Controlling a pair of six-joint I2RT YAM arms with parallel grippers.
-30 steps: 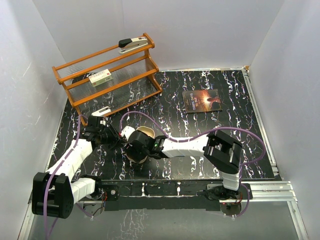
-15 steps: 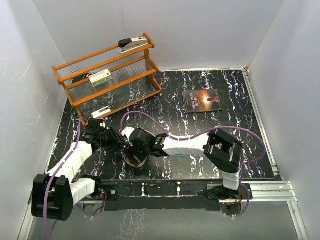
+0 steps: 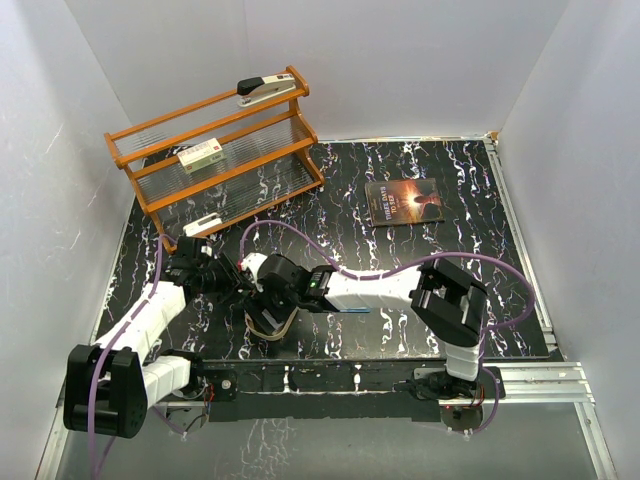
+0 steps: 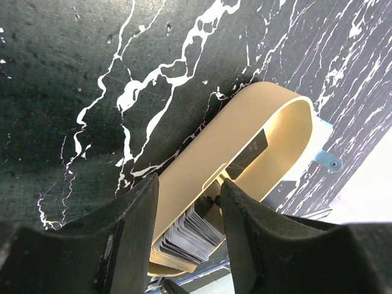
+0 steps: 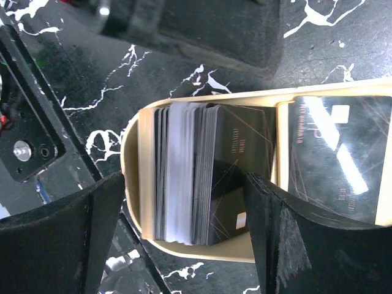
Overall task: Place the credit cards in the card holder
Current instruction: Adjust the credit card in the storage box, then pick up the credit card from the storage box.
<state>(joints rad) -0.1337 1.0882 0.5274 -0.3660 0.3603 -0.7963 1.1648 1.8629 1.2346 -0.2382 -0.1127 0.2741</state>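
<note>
Shelving at the far left: what sits on it?

An orange wooden rack (image 3: 240,172) stands at the back left of the black marbled tabletop (image 3: 350,170). A stapler (image 3: 266,89) lies along its top rail, and a white-green box (image 3: 201,155) rests on the shelf below.

And next along, the left hand?

The left hand (image 4: 188,187) reaches in low over the near left of the tabletop. Its fingers are partly spread and pinch nothing that I can see. Its own camera looks down between them at one rounded end of a tan oblong tray (image 4: 202,147).

What's in the tray?

The credit cards (image 4: 190,231) stand on edge as a tight stack in that end compartment, mostly dark with a few pale ones among them. Past a low divider, a single dark card (image 5: 337,156) lies flat in the other compartment.

Where is the right hand?

The right hand (image 5: 185,177) is just to the right of the left one, directly above the stack. Its fingers are spread wide, one on each side of the stack, gripping nothing.

And the card holder?

The card holder (image 4: 329,160) shows as a pale blue corner with its snap tab, poking out from behind the tray's far end in the left wrist view. Whether it lies under the tray or just beside it I cannot tell. From above, a blue edge of it shows beside the right forearm.

Anything further right?

A dark book (image 3: 403,203) with an orange glow on its cover lies flat on the tabletop, well apart from both hands.
</note>
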